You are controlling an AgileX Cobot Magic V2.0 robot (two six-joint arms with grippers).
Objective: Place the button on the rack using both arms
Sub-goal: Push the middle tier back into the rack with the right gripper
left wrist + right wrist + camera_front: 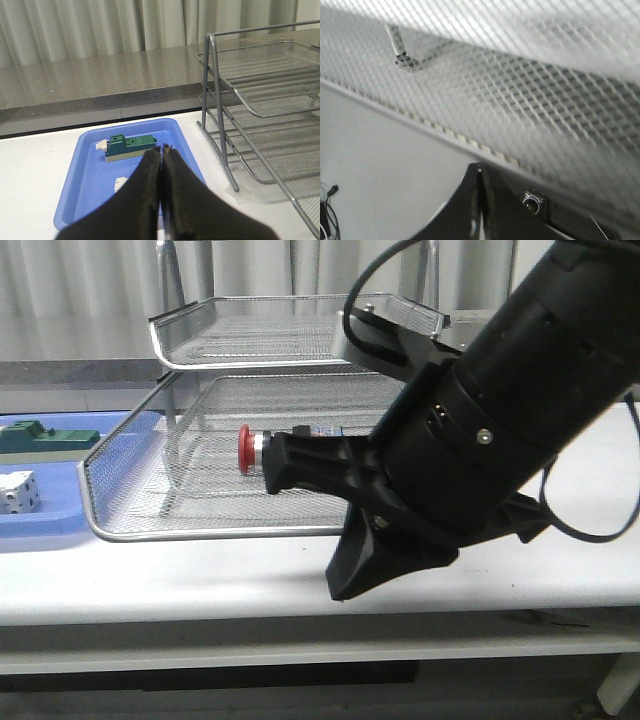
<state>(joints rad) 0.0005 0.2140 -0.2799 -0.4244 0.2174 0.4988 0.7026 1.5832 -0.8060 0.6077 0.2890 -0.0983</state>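
Observation:
The button (247, 448), with its red head and silver collar, lies on its side in the lower mesh tray of the rack (200, 531). My right gripper (272, 462) is shut and empty. In the front view its upper part overlaps the button's body, and it seems to hang in front of the tray. Up close, the right wrist view shows the shut fingertips (479, 169) against the rack's mesh (520, 100); the button is not clear there. The left gripper (163, 148) is also shut and empty. It hovers over a blue tray (90, 165), left of the rack (220, 100).
The blue tray (40, 527) lies on the table left of the rack. It holds a green block (47, 437) (131, 146), a white cube-like part (18, 492) and a small white piece (120, 184). An upper mesh tray (250, 330) sits above the lower one.

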